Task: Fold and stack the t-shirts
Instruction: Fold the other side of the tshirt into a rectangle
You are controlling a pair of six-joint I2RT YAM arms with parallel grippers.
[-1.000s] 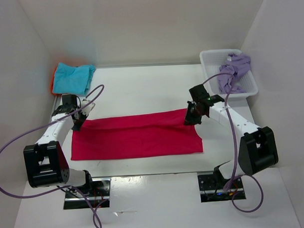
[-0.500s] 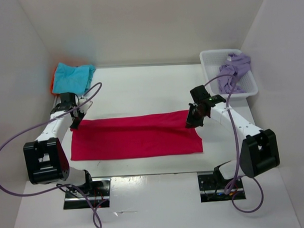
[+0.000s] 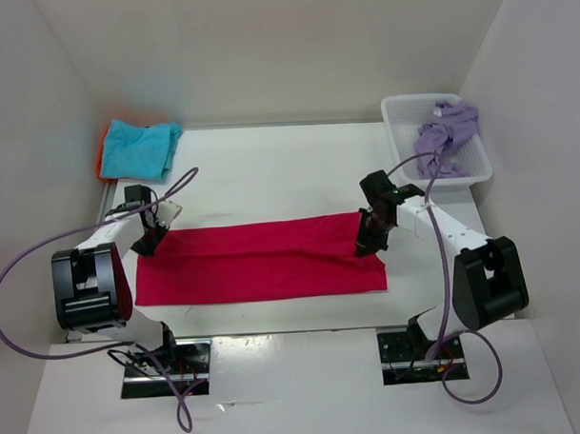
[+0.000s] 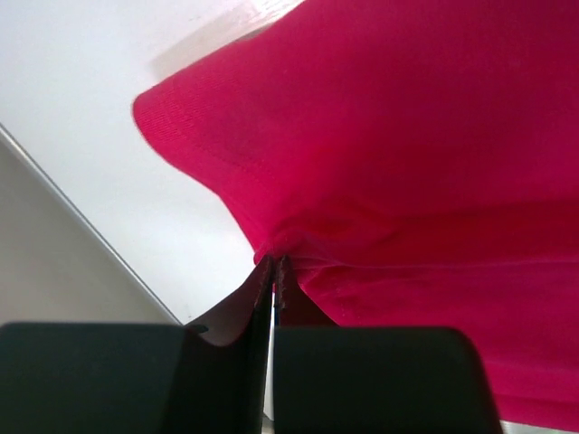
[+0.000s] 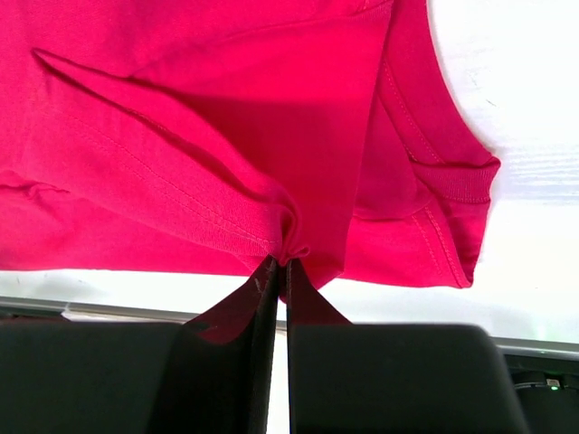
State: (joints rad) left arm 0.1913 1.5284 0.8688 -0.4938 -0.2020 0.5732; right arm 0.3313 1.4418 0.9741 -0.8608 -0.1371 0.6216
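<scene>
The magenta-red t-shirt (image 3: pixel 263 261) lies as a long flat band across the middle of the table. My left gripper (image 3: pixel 148 240) is shut on its far left corner; in the left wrist view the fingertips (image 4: pixel 274 262) pinch a pucker of the red cloth (image 4: pixel 407 163). At the shirt's far right corner, my right gripper (image 3: pixel 370 239) is also closed on cloth. In the right wrist view a small fold of hem (image 5: pixel 181 108) sits between its tips (image 5: pixel 282 260). A folded turquoise t-shirt (image 3: pixel 141 148) lies on an orange one (image 3: pixel 104 159) at the back left.
A white mesh basket (image 3: pixel 398 113) at the back right holds the crumpled lavender t-shirt (image 3: pixel 446 131). White walls close in the table on the left, back and right. Purple cables loop from both arms. The arm bases sit at the near edge.
Both grippers have drawn toward the near edge with the shirt's far corners, the right one farther. The red band is a little narrower. The left arm's elbow has swung inward.
</scene>
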